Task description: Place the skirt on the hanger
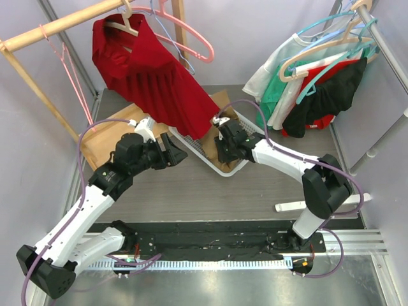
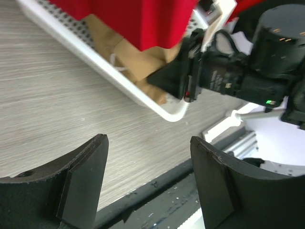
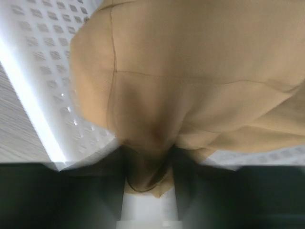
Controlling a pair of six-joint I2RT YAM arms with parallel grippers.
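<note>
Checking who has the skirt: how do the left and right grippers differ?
The left gripper is open and empty above the table; the right gripper pinches the tan skirt in the white tray. The left hovers outside the tray, the right reaches into it. Both are black.

The left arm (image 1: 83,210) and right arm (image 1: 280,162) share one build: white links between rounded black joint housings. A purple cable (image 1: 81,143) loops along each. The left gripper (image 2: 148,143) has matte black fingers (image 2: 86,167), curved outside and flat-padded inside, with edges scuffed grey. The right gripper (image 2: 157,80) is black too, with faint white print on its body and a small red mark at its 6 o'clock. A green light (image 2: 270,101) sits at 3 o'clock on its round wrist housing.
</note>
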